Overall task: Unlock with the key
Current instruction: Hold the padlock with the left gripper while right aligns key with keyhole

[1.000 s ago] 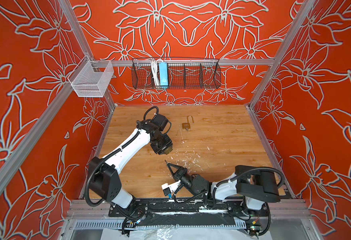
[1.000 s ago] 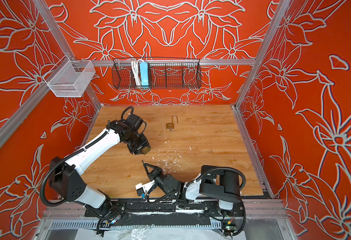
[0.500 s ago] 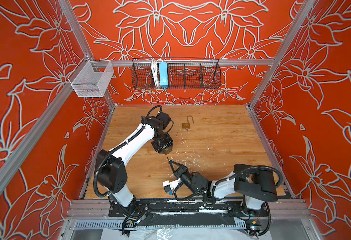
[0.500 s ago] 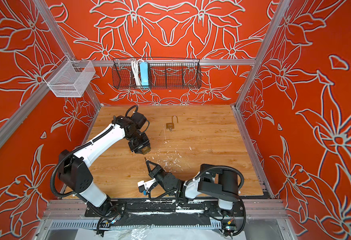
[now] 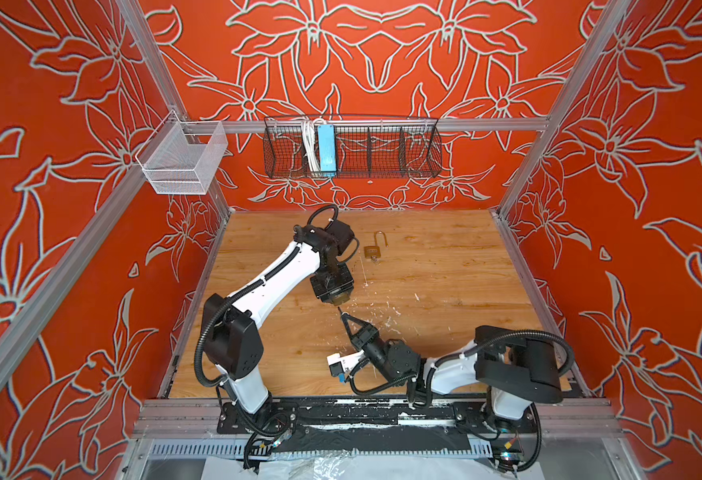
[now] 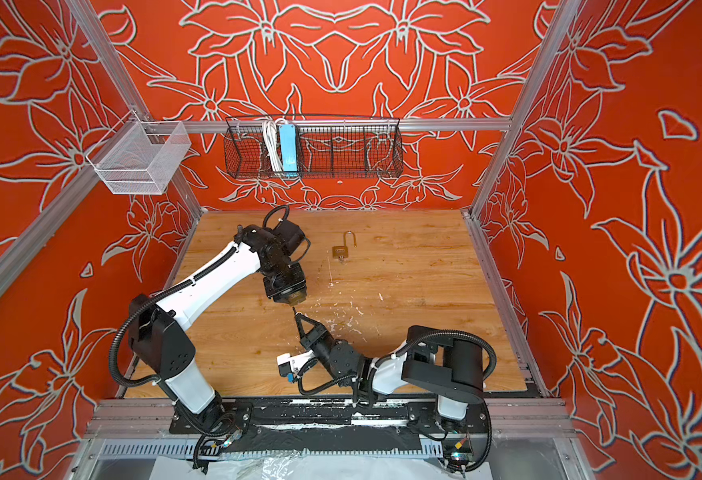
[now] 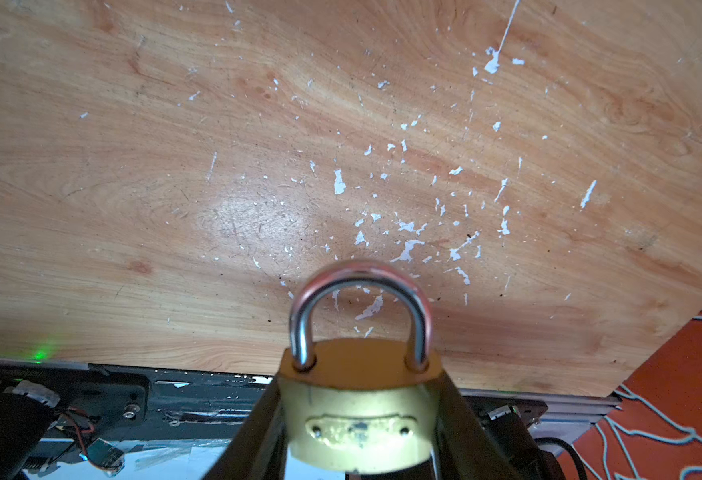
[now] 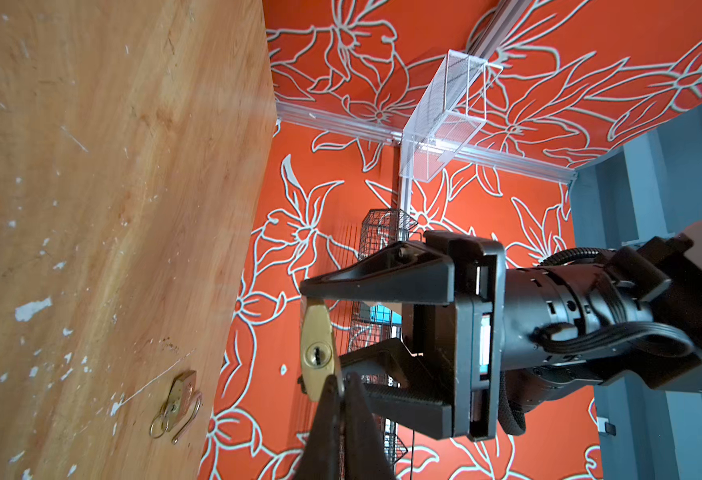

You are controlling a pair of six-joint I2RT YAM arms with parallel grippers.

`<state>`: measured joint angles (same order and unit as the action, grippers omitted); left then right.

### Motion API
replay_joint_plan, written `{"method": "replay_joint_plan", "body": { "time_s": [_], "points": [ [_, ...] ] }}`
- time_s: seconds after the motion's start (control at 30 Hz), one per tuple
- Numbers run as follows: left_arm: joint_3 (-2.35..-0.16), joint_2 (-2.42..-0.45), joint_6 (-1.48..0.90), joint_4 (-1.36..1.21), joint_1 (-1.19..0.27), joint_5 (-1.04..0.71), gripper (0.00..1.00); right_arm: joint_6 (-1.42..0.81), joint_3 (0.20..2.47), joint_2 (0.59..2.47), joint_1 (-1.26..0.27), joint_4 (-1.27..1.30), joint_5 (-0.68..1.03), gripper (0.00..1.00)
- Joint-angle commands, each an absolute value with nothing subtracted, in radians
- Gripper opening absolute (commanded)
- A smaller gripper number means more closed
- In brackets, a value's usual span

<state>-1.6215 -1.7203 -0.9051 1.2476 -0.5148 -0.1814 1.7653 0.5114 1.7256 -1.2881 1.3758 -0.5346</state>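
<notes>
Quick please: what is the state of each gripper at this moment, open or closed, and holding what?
Left gripper: closed on the brass padlock.
Right gripper: closed, tips near the padlock's keyhole; whether they hold anything cannot be told.

Brass padlock (image 7: 359, 419), steel shackle (image 7: 359, 291) shut, clamped by its sides in the left gripper (image 7: 359, 390) over mid-table, clear of the wood, keyhole (image 8: 318, 355) turned toward six o'clock. Second brass padlock (image 5: 373, 251) flat on the wood at about one o'clock from the first, shackle swung open (key ring (image 8: 159, 424) at its base).
</notes>
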Motion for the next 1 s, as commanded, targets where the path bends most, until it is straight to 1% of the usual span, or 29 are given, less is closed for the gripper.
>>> {"method": "replay_joint_plan", "body": {
  "time_s": [0.0, 0.97],
  "points": [
    [-1.647, -1.703, -0.897, 1.294, -0.523, -0.151, 0.0, 1.764, 0.522, 1.696, -1.276, 1.411, -0.573, 0.0],
    [-1.654, -1.68, -0.902, 1.302, -0.525, -0.113, 0.0, 1.693, 0.528, 1.749, -1.275, 1.411, -0.581, 0.0]
  ]
}}
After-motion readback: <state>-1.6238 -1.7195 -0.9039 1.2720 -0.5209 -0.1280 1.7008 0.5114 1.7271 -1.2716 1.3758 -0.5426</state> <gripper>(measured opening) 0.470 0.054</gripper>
